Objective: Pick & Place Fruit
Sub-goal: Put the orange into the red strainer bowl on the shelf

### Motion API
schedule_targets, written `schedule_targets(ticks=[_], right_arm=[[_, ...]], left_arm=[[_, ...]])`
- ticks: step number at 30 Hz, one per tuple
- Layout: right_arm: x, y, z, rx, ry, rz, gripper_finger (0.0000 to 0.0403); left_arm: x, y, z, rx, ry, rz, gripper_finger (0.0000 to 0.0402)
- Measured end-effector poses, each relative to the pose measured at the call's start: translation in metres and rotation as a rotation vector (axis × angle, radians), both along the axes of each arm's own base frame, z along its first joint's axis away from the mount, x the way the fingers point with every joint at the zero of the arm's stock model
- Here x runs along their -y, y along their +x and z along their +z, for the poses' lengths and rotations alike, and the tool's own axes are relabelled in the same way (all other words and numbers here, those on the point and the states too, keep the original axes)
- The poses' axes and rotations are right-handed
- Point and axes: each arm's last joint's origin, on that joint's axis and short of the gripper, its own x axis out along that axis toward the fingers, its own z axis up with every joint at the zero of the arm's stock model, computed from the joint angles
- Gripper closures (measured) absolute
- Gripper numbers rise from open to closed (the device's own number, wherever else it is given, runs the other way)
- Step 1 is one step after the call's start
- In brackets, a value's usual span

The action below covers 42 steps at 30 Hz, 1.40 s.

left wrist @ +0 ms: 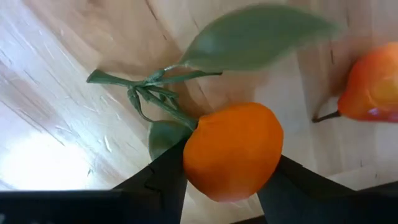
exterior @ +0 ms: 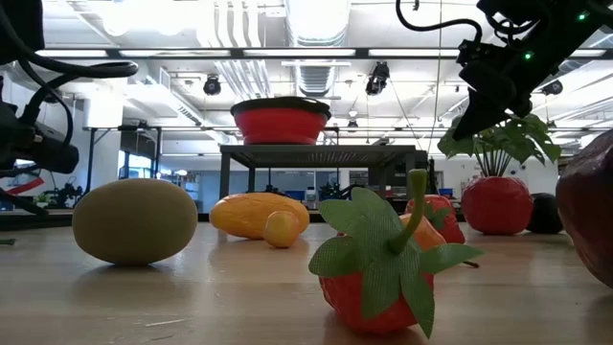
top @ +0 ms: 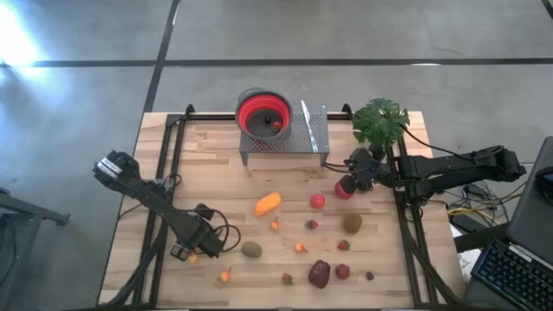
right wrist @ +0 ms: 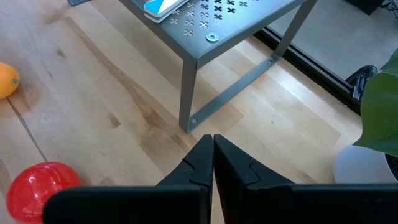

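My left gripper is at the table's near left, shut on a small orange fruit with a green stalk and leaves. My right gripper is shut and touches nothing. It hovers right of the metal stand, with a red apple close by on the table. Other toy fruits lie on the wood: an elongated orange one, a red apple, kiwis, a dark maroon one and several small ones. One small fruit lies in the red-lined bowl. My left gripper pinches the small orange fruit between its two fingers, one on each side of the round body. The stalk and leaves stick out beyond the fingers. Whether the fruit rests on the table or is lifted, I cannot tell.
The bowl stands on the perforated metal stand at the table's far middle. A green potted plant stands at the far right, beside my right arm. An orange-red fruit with a stem lies close to my left gripper. Bare wood lies near the stand's front legs.
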Motion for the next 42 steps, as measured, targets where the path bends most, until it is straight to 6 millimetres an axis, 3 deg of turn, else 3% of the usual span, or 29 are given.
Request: schedule_targets(ticks=[14, 23, 30, 36, 42], right_arm=[[0.000, 0.000, 0.000, 0.000, 0.000, 0.000, 0.0394], [0.000, 0.000, 0.000, 0.002, 0.002, -0.002, 0.0394], [0.000, 0.000, 0.000, 0.005, 0.002, -0.002, 0.0394], [0.000, 0.000, 0.000, 0.006, 0.002, -0.002, 0.0394], [0.000, 0.000, -0.001, 0.002, 0.002, -0.002, 0.0394]], left_arm=[[0.006, 0.014, 0.012, 0.134, 0.049, 0.054, 0.0259], [-0.001, 0.031, 0.024, 0.349, 0.244, 0.151, 0.0262], [-0.018, 0.053, 0.039, 0.523, 0.407, 0.234, 0.0262], [-0.040, 0.083, 0.073, 0.726, 0.569, 0.349, 0.0262], [-0.062, 0.115, 0.131, 0.865, 0.663, 0.352, 0.0262]])
